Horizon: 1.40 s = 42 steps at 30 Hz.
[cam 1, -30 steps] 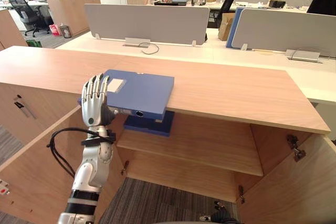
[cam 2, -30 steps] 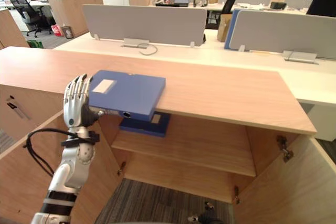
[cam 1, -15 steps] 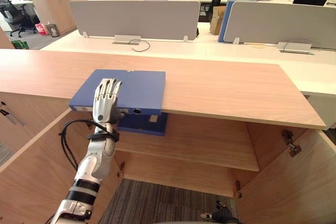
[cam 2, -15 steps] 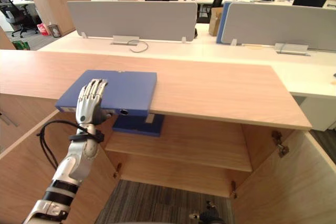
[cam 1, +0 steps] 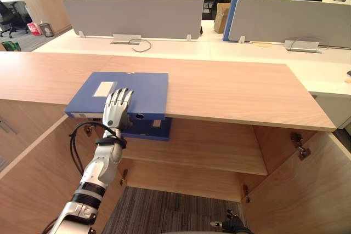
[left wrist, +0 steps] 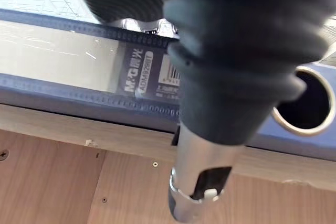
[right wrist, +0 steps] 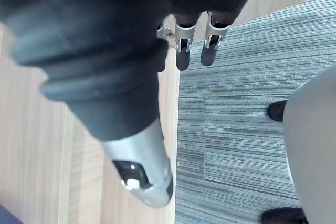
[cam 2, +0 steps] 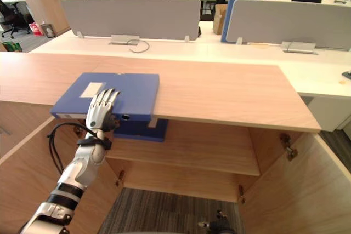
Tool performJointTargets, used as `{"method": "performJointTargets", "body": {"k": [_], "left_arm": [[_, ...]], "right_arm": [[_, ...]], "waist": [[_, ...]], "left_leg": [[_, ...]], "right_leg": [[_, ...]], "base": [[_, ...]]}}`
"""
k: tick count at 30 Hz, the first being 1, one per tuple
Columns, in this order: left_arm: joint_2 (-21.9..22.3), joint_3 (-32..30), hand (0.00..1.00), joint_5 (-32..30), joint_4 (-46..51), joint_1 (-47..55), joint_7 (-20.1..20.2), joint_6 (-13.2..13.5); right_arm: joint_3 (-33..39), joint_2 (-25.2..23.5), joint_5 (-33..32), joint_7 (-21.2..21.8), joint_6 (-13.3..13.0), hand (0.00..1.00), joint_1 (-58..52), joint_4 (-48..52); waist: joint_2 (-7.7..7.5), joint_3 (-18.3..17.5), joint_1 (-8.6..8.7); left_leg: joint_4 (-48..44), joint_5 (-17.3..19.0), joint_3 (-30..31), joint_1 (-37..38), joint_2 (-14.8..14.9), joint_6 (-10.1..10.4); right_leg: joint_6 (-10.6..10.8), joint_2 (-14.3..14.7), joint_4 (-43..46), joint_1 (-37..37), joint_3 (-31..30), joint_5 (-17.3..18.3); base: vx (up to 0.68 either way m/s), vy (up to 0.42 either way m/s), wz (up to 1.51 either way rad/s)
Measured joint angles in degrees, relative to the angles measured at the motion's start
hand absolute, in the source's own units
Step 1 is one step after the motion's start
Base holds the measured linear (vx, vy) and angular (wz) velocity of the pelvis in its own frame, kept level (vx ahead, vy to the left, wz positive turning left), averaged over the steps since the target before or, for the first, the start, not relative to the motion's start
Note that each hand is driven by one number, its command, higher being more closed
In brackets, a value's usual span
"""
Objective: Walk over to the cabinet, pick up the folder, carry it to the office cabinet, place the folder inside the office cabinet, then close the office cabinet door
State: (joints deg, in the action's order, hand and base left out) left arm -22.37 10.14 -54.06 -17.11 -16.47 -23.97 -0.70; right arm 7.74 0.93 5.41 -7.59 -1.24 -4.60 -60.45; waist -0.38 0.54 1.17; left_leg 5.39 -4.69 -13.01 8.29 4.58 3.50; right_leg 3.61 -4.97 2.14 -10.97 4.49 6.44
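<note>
On the wooden counter [cam 1: 236,94], at its front edge and toward the robot's left, the blue folder [cam 1: 140,86] lies flat with its spine facing the robot. The left hand [cam 1: 116,110] rests on the cover, its fingers [cam 2: 104,100] straight and slightly spread, clasping nothing. From the head views a white rectangular label [cam 1: 104,89] shows on the cover, just beside the fingertips; any writing on it is too small to tell. The left wrist view gives the spine from close by: a pale label strip [left wrist: 68,64] with small print and a barcode, a metal-rimmed round hole [left wrist: 304,100], and the thumb [left wrist: 202,182] hanging uncurled in front of the counter's edge. Below, the cabinet [cam 1: 208,146] stands with both doors [cam 1: 312,190] open and a second folder [cam 1: 158,131] lying on its shelf. The right hand [right wrist: 182,56] hangs with relaxed, uncurled fingers, holding nothing, over grey carpet [right wrist: 236,103] beside a wooden panel [right wrist: 31,145].
</note>
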Motion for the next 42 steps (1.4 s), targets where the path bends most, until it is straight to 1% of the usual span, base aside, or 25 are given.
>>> {"method": "performJointTargets", "body": {"k": [5, 11, 13, 16, 21, 22, 23, 24, 25, 26, 27, 28, 29, 30, 31, 32, 33, 34, 36, 37, 38, 40, 42], "left_arm": [[-0.6, 0.4, 1.0, -0.4, -1.7, -2.0, 0.6, -0.1], [-0.6, 0.4, 1.0, -0.7, -3.5, -4.7, -0.6, -0.5], [-0.6, 0.6, 1.0, -2.3, -4.5, -4.7, -0.9, -0.3], [-0.6, 0.7, 1.0, -2.5, -4.9, -5.1, -1.3, -0.4], [-0.4, 0.8, 1.0, -2.6, -5.5, -6.7, -1.4, -1.0], [0.1, 0.7, 1.0, -2.4, -4.8, -6.6, -1.4, -1.3], [1.5, 0.3, 1.0, -2.4, -2.8, -6.1, -1.3, -1.9], [2.7, -0.2, 1.0, -2.1, 0.5, -4.9, -1.3, -2.5], [4.3, -0.9, 1.0, 0.2, 6.5, -2.3, -1.5, -2.6], [5.6, -1.0, 1.0, 1.1, 10.0, -0.7, -1.6, -2.6], [7.8, -0.9, 1.0, 3.4, 17.3, 2.6, -2.0, -1.7], [10.2, -0.8, 1.0, 7.6, 23.4, 5.7, -2.3, 0.0], [11.2, -0.6, 1.0, 10.1, 25.9, 7.3, -2.4, 1.0], [12.6, -0.2, 1.0, 15.8, 29.5, 9.6, -2.4, 3.4], [13.0, 0.3, 1.0, 18.2, 31.4, 10.8, -2.4, 4.4], [13.7, 0.8, 1.0, 23.4, 35.2, 12.9, -2.2, 5.9], [14.6, 1.0, 1.0, 29.3, 38.7, 14.9, -1.1, 7.7], [14.8, 1.1, 1.0, 32.3, 40.2, 16.0, -0.8, 8.5], [15.0, 1.4, 1.0, 45.2, 43.7, 20.8, 2.8, 11.8], [14.9, 1.3, 1.0, 48.4, 44.3, 22.1, 4.1, 12.4], [14.6, 0.7, 1.0, 56.0, 46.1, 25.3, 7.6, 13.2], [14.3, -0.3, 1.0, 64.3, 47.5, 27.7, 11.2, 13.9], [14.5, -2.8, 1.0, 74.1, 49.6, 30.6, 15.4, 14.6]], "right_arm": [[0.1, 0.0, -0.3, 0.0, 0.0, 0.0, 0.0, 0.0], [0.2, 0.0, -0.3, 0.0, 0.0, 0.0, 0.1, 0.0], [0.7, 0.0, -0.2, 0.0, 0.0, 0.0, 0.3, -0.1], [2.0, 0.0, -0.3, 0.0, 0.0, 0.0, 0.3, -0.1], [2.2, 0.0, -0.3, 0.0, 0.0, 0.0, 0.3, -0.1], [2.2, 0.0, -0.3, 0.0, 0.0, 0.0, 0.3, -0.1], [2.2, 0.0, -0.3, 0.0, 0.0, 0.0, 0.3, -0.1], [2.2, 0.0, -0.3, 0.0, 0.0, 0.0, 0.3, 0.0], [2.3, 0.0, -0.3, -0.1, 0.0, 0.0, 0.3, 0.0], [2.5, 0.0, -0.3, -0.1, 0.0, 0.0, 0.3, 0.0], [3.7, -0.2, -0.4, -0.1, 0.0, 0.0, 0.3, 0.0], [4.7, -0.5, -0.9, -0.2, 0.1, 0.0, 0.2, -0.1], [4.7, -0.5, -1.2, -0.4, 0.1, 0.0, 0.1, -0.1], [4.7, -0.5, -1.7, -0.4, 0.1, 0.0, 0.0, -0.1], [4.7, -0.5, -2.0, -0.4, 0.1, 0.0, -0.1, -0.1], [4.7, -0.5, -2.0, -0.4, 0.1, 0.0, -0.1, -0.1], [4.7, -0.5, -2.0, -0.4, 0.1, 0.0, -0.3, -0.1], [4.7, -0.5, -2.1, -0.4, 0.1, 0.0, -0.4, -0.1], [4.7, -0.5, -3.3, -0.3, 0.0, 0.0, -0.7, 0.0], [4.7, -0.5, -4.1, -0.3, 0.0, 0.0, -0.8, 0.0], [4.8, -0.5, -4.8, 0.0, -0.1, 0.0, -1.2, 0.1], [4.8, -0.5, -6.0, 0.4, -0.1, 0.0, -1.5, 0.2], [6.4, -0.7, -7.1, 0.9, 0.0, 0.0, -1.9, 0.2]], "waist": [[0.0, 0.0, 0.11], [0.02, 0.0, 0.36], [0.08, 0.1, 0.28], [0.06, 0.1, 0.37], [0.03, 0.1, 0.72], [0.0, 0.2, 0.72], [-0.04, 0.3, 0.68], [-0.06, 0.4, 0.71], [-0.01, 0.9, 0.77], [-0.03, 1.0, 0.76], [-0.01, 1.1, 0.61], [-0.06, 1.1, 0.42], [-0.07, 1.1, 0.36], [0.0, 1.1, 0.15], [0.04, 1.0, -0.04], [0.1, 1.0, -0.15], [0.06, 1.0, -0.52], [0.04, 1.0, -0.62], [0.06, 0.9, -0.78], [0.05, 0.9, -0.83], [-0.02, 0.8, -1.02], [-0.11, 0.6, -1.43], [-0.17, 0.2, -1.9]], "left_leg": [[0.0, 0.0, 0.0, 0.1, 0.0, 0.0], [0.0, 0.0, 0.0, 0.3, 0.0, 0.0], [0.0, 0.0, 0.0, 0.5, 0.0, 0.0], [0.0, 0.0, 0.0, 0.7, 0.0, 0.0], [0.0, 0.1, 0.0, 0.7, 0.0, -0.1], [0.0, 0.1, 0.0, 0.7, 0.0, -0.1], [0.0, 0.1, 0.0, 0.6, -0.1, -0.2], [0.0, 0.2, 0.1, 0.5, -0.1, -0.2], [0.0, 0.2, 0.2, 0.4, -0.2, -0.3], [0.0, 0.2, 0.3, 0.1, -0.2, -0.3], [0.0, 0.2, 0.3, -0.4, -0.2, -0.3], [-0.1, 0.2, 0.1, -0.4, -0.2, -0.3], [-0.1, 0.2, 0.0, -0.3, -0.2, -0.3], [-0.2, 0.2, -0.1, -0.2, -0.1, -0.3], [-0.3, 0.2, -0.2, -0.2, -0.1, -0.3], [-0.3, 0.2, -0.4, -0.1, 0.1, -0.3], [-0.3, 0.2, -0.8, 0.0, 0.3, -0.2], [-0.3, 0.2, -0.9, 0.0, 0.4, -0.2], [-0.1, 0.3, -1.0, 0.0, 0.5, -0.2], [0.0, 0.4, -1.0, 0.0, 0.5, -0.2], [0.0, 0.6, -1.1, -0.2, 0.4, -0.1], [0.0, 0.6, -1.2, -0.2, 0.4, -0.1], [0.0, 0.3, -1.0, -0.3, 0.1, -0.4]], "right_leg": [[0.0, 0.0, 0.0, 0.0, 0.0, 0.0], [0.0, 0.0, 0.1, -0.2, 0.0, 0.0], [0.0, 0.0, 0.1, -0.4, 0.0, 0.0], [0.0, 0.0, 0.1, -0.5, 0.0, 0.0], [0.0, -0.1, 0.2, -0.4, -0.1, 0.0], [0.0, -0.1, 0.2, -0.4, -0.1, 0.0], [0.0, -0.1, 0.1, -0.4, -0.1, 0.0], [0.0, -0.1, 0.1, -0.3, -0.1, 0.0], [0.0, -0.2, 0.1, -0.2, -0.1, 0.0], [0.0, -0.2, 0.2, 0.1, -0.2, 0.0], [0.0, -0.2, 0.2, 0.5, -0.2, 0.0], [0.0, -0.2, 0.3, 0.6, -0.3, 0.0], [0.0, -0.2, 0.3, 0.5, -0.4, 0.0], [0.0, -0.2, 0.5, 0.3, -0.6, 0.0], [0.0, -0.2, 0.6, 0.3, -0.8, 0.0], [0.0, -0.1, 0.8, 0.5, -1.1, 0.0], [0.0, -0.1, 1.2, 0.8, -1.6, 0.0], [0.0, 0.0, 1.4, 0.9, -1.7, 0.0], [-0.1, 0.0, 1.9, 1.3, -1.8, 0.0], [-0.1, 0.0, 1.9, 1.3, -1.8, 0.0], [0.0, -0.1, 2.1, 1.9, -1.9, 0.0], [0.0, -0.1, 2.1, 2.0, -1.9, 0.1], [0.1, 0.0, 2.1, 2.1, -1.8, 0.0]], "base": [[-0.01, 0.001, 0.0], [0.0, 0.0, 0.0], [0.0, 0.0, 0.0], [-0.04, 0.003, -0.01], [-0.01, 0.001, 0.0], [0.0, 0.0, 0.0], [0.0, 0.0, 0.0], [0.0, 0.0, 0.0], [0.0, 0.0, 0.0], [0.0, 0.0, 0.0], [0.0, 0.0, 0.0], [0.01, 0.002, -0.04], [0.01, 0.002, -0.06], [0.01, 0.001, -0.06], [0.0, 0.0, -0.08], [-0.03, 0.004, -0.13], [-0.03, 0.004, -0.14], [-0.08, 0.001, -0.12], [-0.11, -0.003, -0.03], [-0.13, 0.006, -0.01], [-0.12, 0.013, 0.0], [-0.09, 0.014, 0.0], [-0.05, 0.006, 0.02]]}}
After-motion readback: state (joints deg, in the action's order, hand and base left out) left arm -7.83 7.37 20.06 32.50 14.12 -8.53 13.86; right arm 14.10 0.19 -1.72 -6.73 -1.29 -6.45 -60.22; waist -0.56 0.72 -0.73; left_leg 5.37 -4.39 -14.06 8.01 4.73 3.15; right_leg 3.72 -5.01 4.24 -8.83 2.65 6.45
